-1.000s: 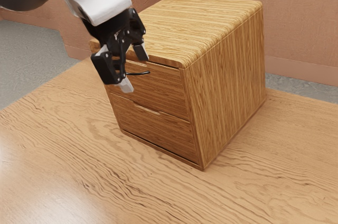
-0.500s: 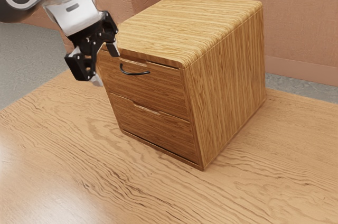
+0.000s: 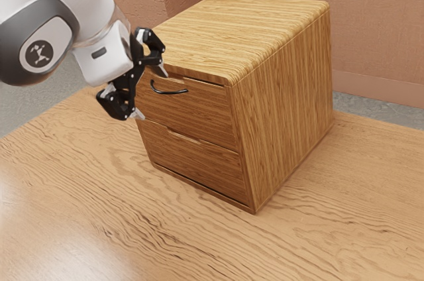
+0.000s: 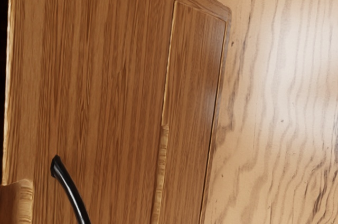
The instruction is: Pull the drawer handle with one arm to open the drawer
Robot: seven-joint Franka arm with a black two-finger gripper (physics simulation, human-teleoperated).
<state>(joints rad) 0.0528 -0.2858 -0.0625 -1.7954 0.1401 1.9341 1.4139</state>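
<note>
A wooden cabinet with two drawers stands on the table. The upper drawer front carries a thin black curved handle. In the wrist view the handle curves across that front close under my hand. My gripper is open at the handle's end toward the exterior view's left. One fingertip sits above that end and the other below it. Neither visibly touches the handle. The lower drawer front is flush with the cabinet.
The wooden table spreads wide in front of the cabinet. In the wrist view the table lies beyond the lower drawer front. A brown wall and grey floor lie behind.
My hand swung away from the handle toward the exterior view's left. It then turned and came back lower, with its fingers now spread around the handle's end. The cabinet has not moved.
</note>
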